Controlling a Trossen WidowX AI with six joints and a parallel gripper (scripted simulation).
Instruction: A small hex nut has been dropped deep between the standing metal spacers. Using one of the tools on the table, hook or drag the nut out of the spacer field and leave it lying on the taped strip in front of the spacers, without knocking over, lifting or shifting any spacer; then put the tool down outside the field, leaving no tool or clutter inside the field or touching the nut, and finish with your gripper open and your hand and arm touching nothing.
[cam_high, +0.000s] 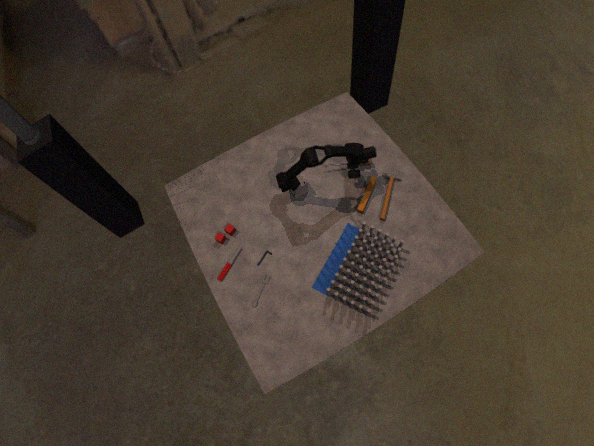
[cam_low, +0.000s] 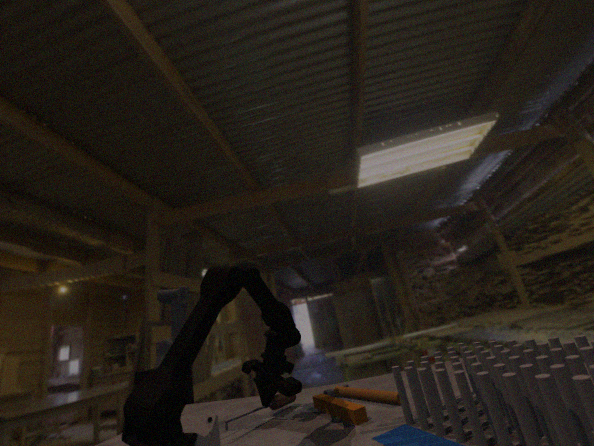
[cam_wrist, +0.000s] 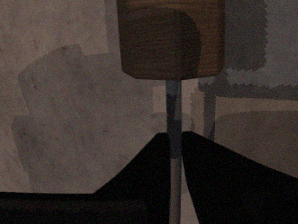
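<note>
My gripper (cam_low: 268, 404) (cam_wrist: 173, 141) is shut on the thin metal shaft of a wooden-handled tool, just below its handle (cam_low: 283, 401) (cam_wrist: 170, 47). The shaft (cam_high: 336, 165) (cam_low: 244, 415) (cam_wrist: 176, 192) runs away from the handle low over the table; whether it touches the table I cannot tell. The metal spacers (cam_high: 367, 270) (cam_low: 552, 400) stand upright in a dense field, away from the gripper. The blue taped strip (cam_high: 335, 260) (cam_low: 415, 438) lies along their near side. The nut is not visible among the spacers.
An orange bar (cam_high: 367, 195) (cam_low: 340, 408) and a hammer with an orange handle (cam_high: 387, 200) (cam_low: 367, 394) lie between the gripper and the spacers. Farther off lie two red cubes (cam_high: 230, 229) (cam_high: 220, 238), a red-handled screwdriver (cam_high: 224, 271), a hex key (cam_high: 263, 258) and a thin forked tool (cam_high: 261, 292).
</note>
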